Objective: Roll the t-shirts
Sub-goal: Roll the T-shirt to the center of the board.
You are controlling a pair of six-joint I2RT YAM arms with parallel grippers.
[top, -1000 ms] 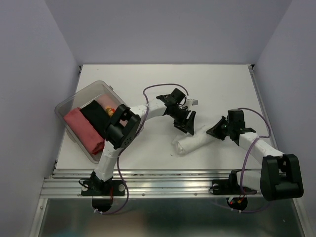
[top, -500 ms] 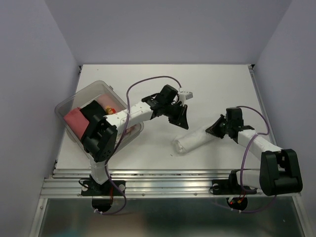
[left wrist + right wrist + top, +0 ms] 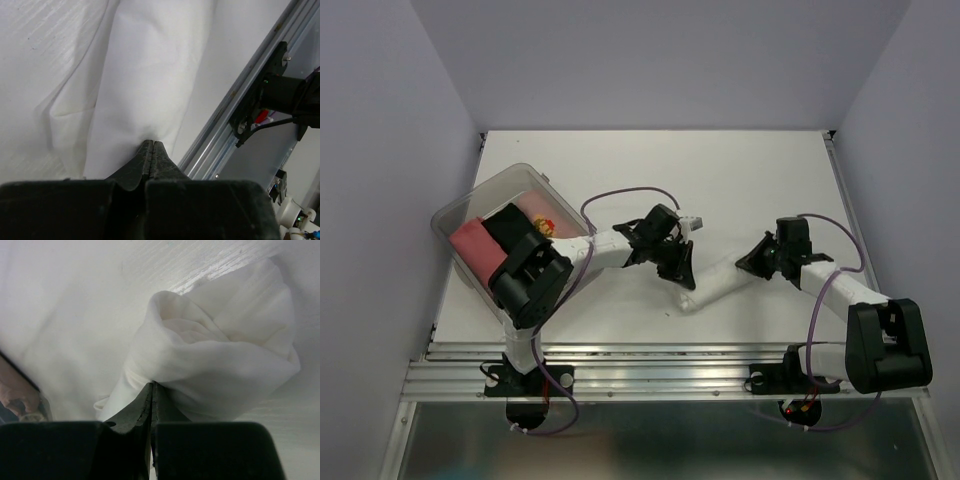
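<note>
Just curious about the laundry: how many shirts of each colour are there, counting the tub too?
White shirt: 1
Salmon-pink shirt: 1
Black shirt: 1
Red-yellow printed shirt, mostly hidden: 1
Total: 4

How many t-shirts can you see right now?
4. The rolled white t-shirt lies on the table; the pink t-shirt, black t-shirt and printed t-shirt sit in the clear tub, where more may be hidden.

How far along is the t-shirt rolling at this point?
Done: the white t-shirt lies rolled on the table. In hand: the left pincer and right pincer are shut on its cloth, one near each end. Left: the pink shirt, black shirt and printed shirt sit in the clear tub; whether they are rolled is unclear.
</note>
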